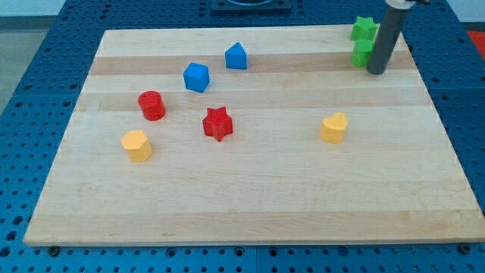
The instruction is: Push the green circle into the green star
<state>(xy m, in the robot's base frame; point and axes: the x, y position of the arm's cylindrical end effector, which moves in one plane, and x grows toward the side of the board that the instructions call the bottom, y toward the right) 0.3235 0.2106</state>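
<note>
The green star [363,29] sits near the board's top right corner. The green circle [362,53] lies just below it, touching or nearly touching it, and is partly hidden by the rod. My tip [376,71] rests on the board at the green circle's lower right edge, right against it.
A blue triangular block [236,57] and a blue cube [196,77] lie at upper middle. A red cylinder [151,105], a red star [217,123] and a yellow hexagon [137,145] lie at left. A yellow heart [333,127] lies at right. The wooden board's right edge [439,114] is close to the tip.
</note>
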